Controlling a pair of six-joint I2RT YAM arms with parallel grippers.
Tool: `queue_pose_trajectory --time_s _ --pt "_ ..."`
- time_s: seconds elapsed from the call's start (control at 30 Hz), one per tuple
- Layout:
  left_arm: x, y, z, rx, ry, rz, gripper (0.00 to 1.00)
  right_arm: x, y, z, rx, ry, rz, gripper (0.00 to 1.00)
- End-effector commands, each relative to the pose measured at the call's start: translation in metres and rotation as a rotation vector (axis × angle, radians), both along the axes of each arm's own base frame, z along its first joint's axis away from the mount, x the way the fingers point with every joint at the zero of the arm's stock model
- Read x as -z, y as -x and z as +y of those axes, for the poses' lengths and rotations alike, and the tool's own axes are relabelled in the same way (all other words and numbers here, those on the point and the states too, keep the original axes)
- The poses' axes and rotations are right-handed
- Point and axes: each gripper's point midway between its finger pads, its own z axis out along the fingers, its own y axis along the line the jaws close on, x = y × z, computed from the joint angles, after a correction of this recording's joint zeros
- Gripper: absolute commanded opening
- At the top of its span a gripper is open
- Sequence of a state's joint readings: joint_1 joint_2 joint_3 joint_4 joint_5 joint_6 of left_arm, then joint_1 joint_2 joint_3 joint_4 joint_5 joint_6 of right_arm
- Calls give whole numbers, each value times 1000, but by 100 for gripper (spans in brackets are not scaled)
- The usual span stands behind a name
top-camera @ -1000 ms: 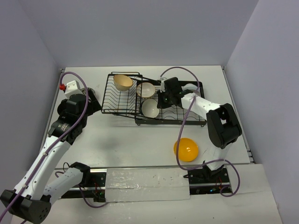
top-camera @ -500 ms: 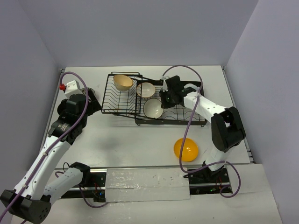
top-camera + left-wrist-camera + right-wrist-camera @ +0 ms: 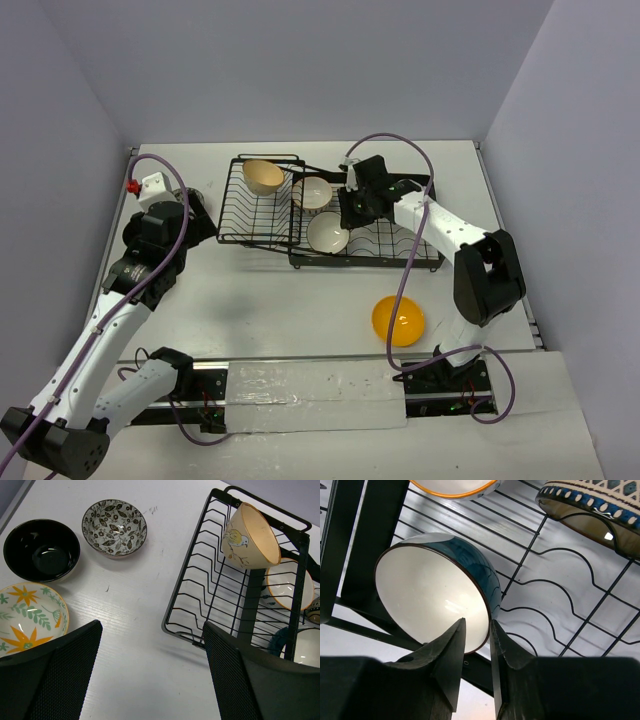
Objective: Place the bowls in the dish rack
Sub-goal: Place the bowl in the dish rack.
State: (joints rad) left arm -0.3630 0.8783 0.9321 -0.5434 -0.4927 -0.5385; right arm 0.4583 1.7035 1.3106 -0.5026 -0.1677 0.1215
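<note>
We've got the left arm [image 3: 100, 330] running forward along its own side, wrist turned inward, and the left claw [image 3: 150, 630] hangs with its fingers spread wide. Our right arm [image 3: 440, 228] folds at the elbow and reaches forward and leftward, right claw [image 3: 477, 627] angled down, fingers only narrowly parted.

top external: fixed, high behind the two arm bases [image 3: 190, 385], looking down over the whole white table [image 3: 260, 290]. left wrist: near, oblique, facing the large black wire dish rack [image 3: 254, 600]. right wrist: very close on its wires. all share the rack.
</note>
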Motion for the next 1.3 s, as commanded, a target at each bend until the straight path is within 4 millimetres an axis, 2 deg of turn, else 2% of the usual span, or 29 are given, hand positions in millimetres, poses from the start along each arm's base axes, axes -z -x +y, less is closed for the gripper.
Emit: queue_pose_trajectory --time_s 0.0,0.33,0.57,0.87,1.1,1.23,1.27 --pt "-24 -2 0 8 20 -69 87 -24 -5 11 -25 -47 -50 36" --pt "-25 -2 -1 13 23 -71 87 -16 -1 11 -27 -50 -34 39" --pt "-24 -2 -2 18 24 -69 87 6 3 5 -11 -23 -6 19" --pt "-23 -2 -2 18 22 -66 87 20 -3 7 -14 -3 14 18" --pt "-23 -2 -2 17 21 -64 87 27 -5 12 -24 -12 32 0" --pt "-23 -2 -2 17 21 -64 87 26 -8 14 -26 -20 35 1" --pt "-24 -2 -2 15 20 -66 87 24 -8 15 -26 -21 32 5"
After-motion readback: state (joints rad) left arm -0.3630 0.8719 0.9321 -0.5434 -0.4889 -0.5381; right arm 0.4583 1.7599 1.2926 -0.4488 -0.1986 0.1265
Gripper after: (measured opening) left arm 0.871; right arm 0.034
